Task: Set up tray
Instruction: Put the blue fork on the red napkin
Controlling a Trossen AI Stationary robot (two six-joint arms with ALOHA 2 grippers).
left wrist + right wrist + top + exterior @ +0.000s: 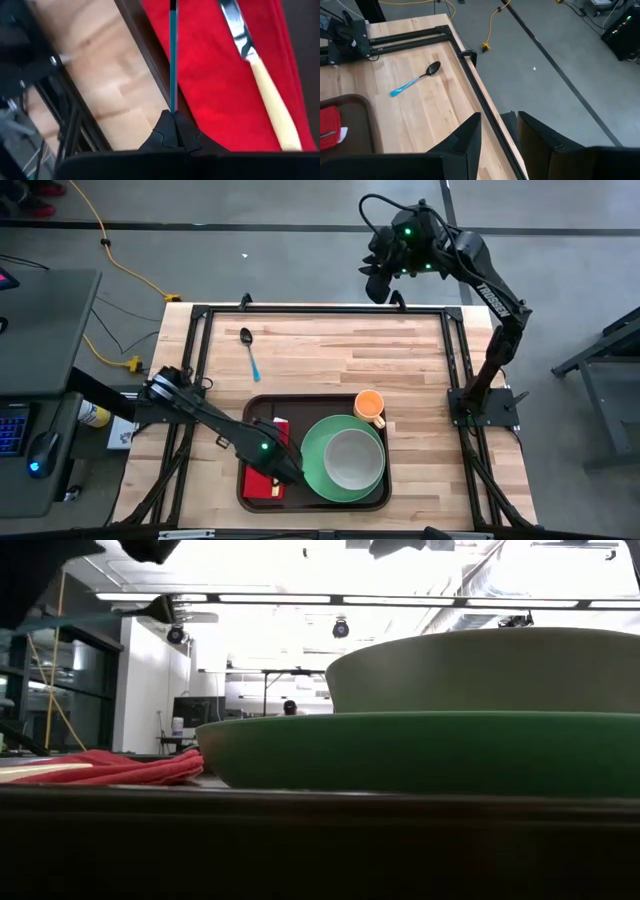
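The dark brown tray (372,496) lies near the table's near edge. On it are a green plate (312,452) with a pale bowl (352,460), an orange cup (370,406) and a red napkin (262,483) on its left part. A knife with a cream handle (265,97) lies on the napkin (215,75). My left gripper (173,116) is over the napkin's left edge, shut on a thin teal utensil handle. My right gripper (500,130) is open, raised beyond the table's far right corner. A blue-handled spoon (248,350) lies on the bare wood. My left gripper pinches the near end of the teal handle (173,102) between its two fingertips. The handle runs straight on from the fingers, along the napkin's left edge beside the tray rim (145,55). The utensil's head is cut off by the picture edge. Whether it rests on the napkin, I cannot tell.
A black metal frame (200,315) runs around the wooden tabletop. Bare wood (340,350) lies between the tray and the far edge, with only the spoon (415,82) on it. In the low view the plate (420,750) and bowl (480,670) fill the foreground behind the tray rim (300,810).
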